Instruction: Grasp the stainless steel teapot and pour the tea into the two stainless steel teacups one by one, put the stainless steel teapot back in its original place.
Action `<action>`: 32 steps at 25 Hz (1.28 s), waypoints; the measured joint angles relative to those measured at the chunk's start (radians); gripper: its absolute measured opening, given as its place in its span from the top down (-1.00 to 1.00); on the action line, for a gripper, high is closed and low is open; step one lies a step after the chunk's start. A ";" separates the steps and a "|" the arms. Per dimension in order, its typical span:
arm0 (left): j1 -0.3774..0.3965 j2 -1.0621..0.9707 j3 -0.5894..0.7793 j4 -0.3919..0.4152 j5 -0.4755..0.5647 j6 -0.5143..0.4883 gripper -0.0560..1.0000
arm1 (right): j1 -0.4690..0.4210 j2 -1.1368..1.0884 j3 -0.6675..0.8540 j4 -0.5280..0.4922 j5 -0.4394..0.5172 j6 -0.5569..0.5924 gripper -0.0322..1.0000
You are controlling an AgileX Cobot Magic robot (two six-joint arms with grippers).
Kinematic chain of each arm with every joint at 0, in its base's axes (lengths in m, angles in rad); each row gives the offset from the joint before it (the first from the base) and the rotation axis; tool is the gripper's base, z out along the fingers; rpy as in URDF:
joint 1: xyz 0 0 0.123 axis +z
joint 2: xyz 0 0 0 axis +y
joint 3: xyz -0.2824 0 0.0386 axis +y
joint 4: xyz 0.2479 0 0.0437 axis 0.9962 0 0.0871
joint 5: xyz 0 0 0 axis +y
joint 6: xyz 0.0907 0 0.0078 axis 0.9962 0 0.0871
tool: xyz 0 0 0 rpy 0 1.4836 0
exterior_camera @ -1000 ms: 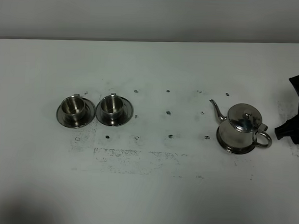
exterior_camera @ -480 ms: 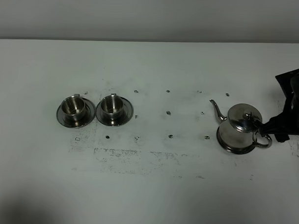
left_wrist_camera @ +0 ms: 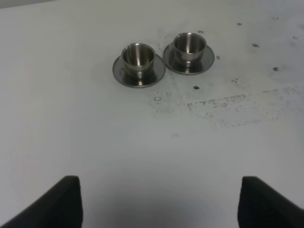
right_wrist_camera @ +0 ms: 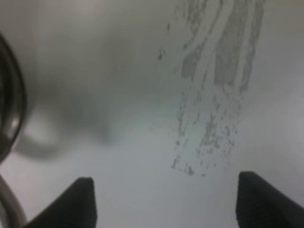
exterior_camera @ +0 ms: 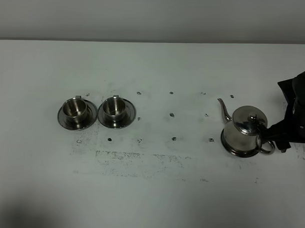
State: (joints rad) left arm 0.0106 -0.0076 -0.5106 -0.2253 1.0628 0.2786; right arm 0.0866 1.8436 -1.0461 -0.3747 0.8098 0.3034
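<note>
Looking down from above, the teapot (exterior_camera: 246,128) stands at the desk's (exterior_camera: 164,194) right, with the right fingers (exterior_camera: 279,134) beside its handle (exterior_camera: 267,145). From the left wrist, the left fingers (left_wrist_camera: 66,202) spread wide, empty, cups (left_wrist_camera: 138,58) ahead. From the right wrist, fingers wide, empty (handle blurred); closing off-centre could shove the teapot.

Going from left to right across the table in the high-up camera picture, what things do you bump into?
left teacup → right teacup → teapot → the robot's black right arm, at the picture's edge.
</note>
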 joint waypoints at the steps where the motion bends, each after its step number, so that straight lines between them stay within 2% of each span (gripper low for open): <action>1: 0.000 0.000 0.000 0.000 0.000 0.000 -0.33 | 0.000 0.000 0.000 0.001 0.010 0.000 -0.21; 4: 0.000 0.000 0.000 0.000 0.000 0.000 -0.33 | 0.000 0.000 0.000 -0.011 0.031 0.015 -0.21; 8: 0.000 0.000 0.000 0.000 0.000 0.000 -0.33 | 0.000 -0.064 0.000 -0.085 0.100 0.066 -0.21; 11: 0.000 0.000 0.000 0.000 0.000 0.000 -0.33 | 0.000 -0.138 0.000 -0.064 0.175 0.045 -0.21; 14: 0.000 0.000 0.000 0.000 0.000 0.000 -0.33 | 0.000 -0.207 0.001 0.020 0.237 -0.100 -0.21; 20: 0.000 0.000 0.000 0.001 0.000 -0.002 -0.33 | 0.000 -0.268 0.001 0.342 0.292 -0.516 -0.21; 22: 0.000 0.000 0.000 0.001 0.000 -0.003 -0.33 | 0.000 -0.268 0.001 0.419 0.296 -0.614 -0.21; 28: 0.000 0.000 0.000 0.001 0.000 -0.002 -0.33 | -0.004 -0.268 0.001 0.462 0.262 -0.665 -0.21; 32: 0.000 0.000 0.000 0.001 0.000 -0.002 -0.33 | -0.017 -0.268 0.001 0.463 0.196 -0.657 -0.21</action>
State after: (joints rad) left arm 0.0106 -0.0076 -0.5106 -0.2244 1.0628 0.2762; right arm 0.0694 1.5761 -1.0452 0.0879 1.0060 -0.3537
